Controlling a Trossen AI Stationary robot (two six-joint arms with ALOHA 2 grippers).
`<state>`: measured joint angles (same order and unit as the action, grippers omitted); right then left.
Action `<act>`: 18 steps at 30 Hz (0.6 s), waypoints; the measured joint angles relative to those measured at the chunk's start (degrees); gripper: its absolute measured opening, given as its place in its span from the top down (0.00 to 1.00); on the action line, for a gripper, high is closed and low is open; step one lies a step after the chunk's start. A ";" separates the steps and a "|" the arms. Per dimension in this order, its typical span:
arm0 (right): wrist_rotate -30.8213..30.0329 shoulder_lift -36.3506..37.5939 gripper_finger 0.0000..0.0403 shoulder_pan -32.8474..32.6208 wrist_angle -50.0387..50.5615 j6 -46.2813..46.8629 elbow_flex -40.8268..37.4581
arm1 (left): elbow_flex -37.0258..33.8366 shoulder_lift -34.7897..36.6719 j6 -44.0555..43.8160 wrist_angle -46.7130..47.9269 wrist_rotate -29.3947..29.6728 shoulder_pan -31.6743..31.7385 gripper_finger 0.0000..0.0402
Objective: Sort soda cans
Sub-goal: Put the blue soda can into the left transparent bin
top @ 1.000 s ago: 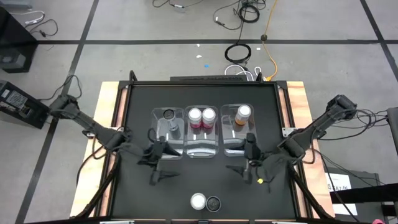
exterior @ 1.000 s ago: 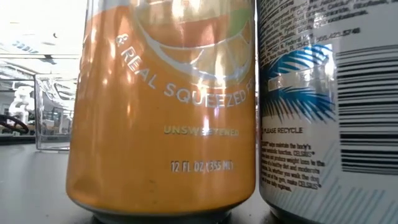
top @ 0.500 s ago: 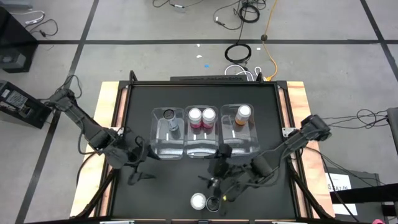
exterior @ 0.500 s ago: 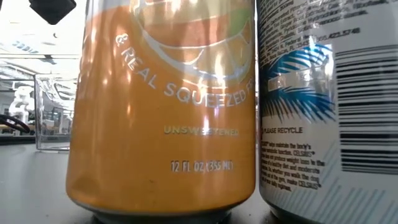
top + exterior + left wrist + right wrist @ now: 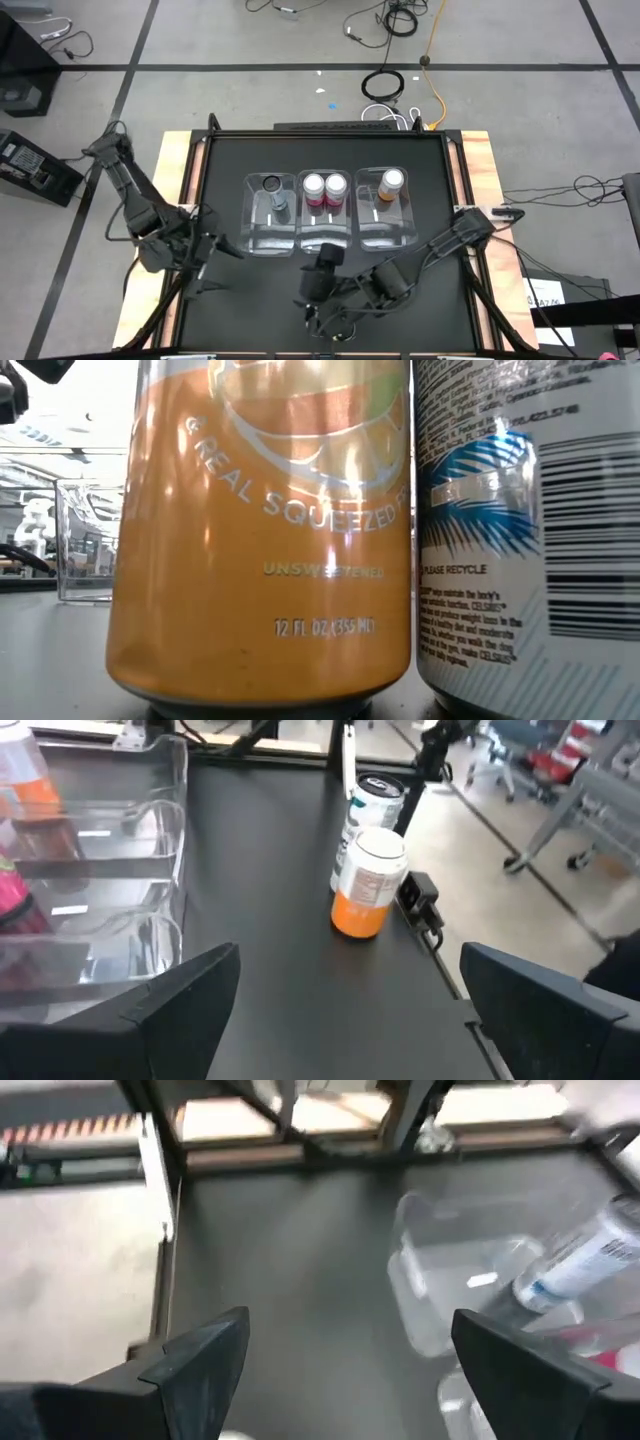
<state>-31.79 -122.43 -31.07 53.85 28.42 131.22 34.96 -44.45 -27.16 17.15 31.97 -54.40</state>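
The right tool [image 5: 318, 312] hangs open over the table's [image 5: 230, 310] near edge, above the orange can [image 5: 368, 885] and the white-and-blue can [image 5: 372, 802] standing side by side there. The left tool [image 5: 205, 268], also open, waits near the left edge. Farther back, three clear bins [image 5: 329, 212] hold a white-and-blue can [image 5: 271, 184], two pink-red cans [image 5: 324, 186] and an orange can [image 5: 391, 181].

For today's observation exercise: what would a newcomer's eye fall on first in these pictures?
Three clear bins stand in a row mid-table: a white-and-blue can in the left one, two pink cans in the middle, an orange can in the right. At the near edge, an orange can and a white-and-blue can stand side by side, the open right gripper over them.
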 joint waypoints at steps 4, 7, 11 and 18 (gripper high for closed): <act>8.11 -2.63 0.15 0.56 3.35 4.97 1.45 | -5.03 1.98 -1.52 -5.57 4.08 -3.31 0.04; 16.92 -3.34 0.15 1.07 5.90 10.60 0.74 | -8.13 2.44 -2.52 -9.36 6.58 -5.53 0.04; 21.87 -3.92 0.15 1.49 10.03 17.20 0.83 | -11.02 2.41 -2.51 -13.77 7.44 -7.37 0.04; 17.12 -2.47 0.15 1.33 13.92 18.46 0.83 | -11.63 2.43 -2.16 -15.56 7.54 -8.40 0.04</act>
<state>-14.68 -124.90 -29.74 67.78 46.88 132.05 23.33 -42.03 -29.32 1.59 39.51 -62.81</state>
